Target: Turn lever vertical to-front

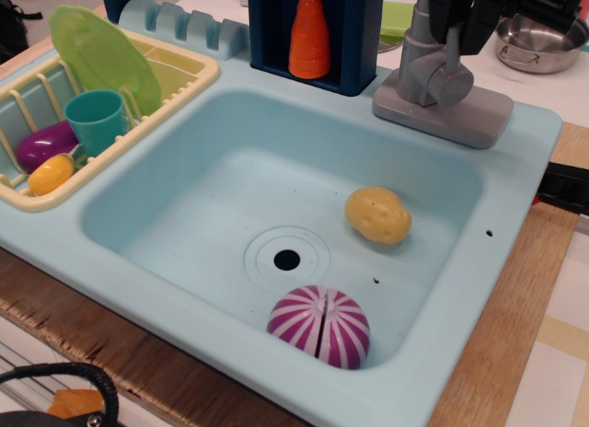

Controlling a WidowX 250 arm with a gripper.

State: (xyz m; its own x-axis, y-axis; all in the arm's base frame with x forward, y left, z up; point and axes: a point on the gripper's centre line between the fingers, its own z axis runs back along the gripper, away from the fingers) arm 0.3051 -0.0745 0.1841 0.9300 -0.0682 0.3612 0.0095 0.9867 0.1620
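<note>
The grey toy faucet stands at the sink's back right on a flat base (460, 116), with a thick column (421, 36) and a round hub (448, 81). The slim grey lever (454, 50) rises about upright from the hub; its upper part is hidden behind my gripper. My black gripper (458, 31) comes in from the top edge and sits over the lever's top, with dark fingers (479, 27) on either side of it. I cannot tell whether the fingers press on the lever.
The light blue sink (276, 123) holds a yellow potato (378, 214), a purple striped ball (319, 325) and a drain (287, 259). A dish rack (198, 73) at left holds a green plate (103, 54) and teal cup (97, 119). An orange cone (310, 22) and metal pot (538, 36) stand behind.
</note>
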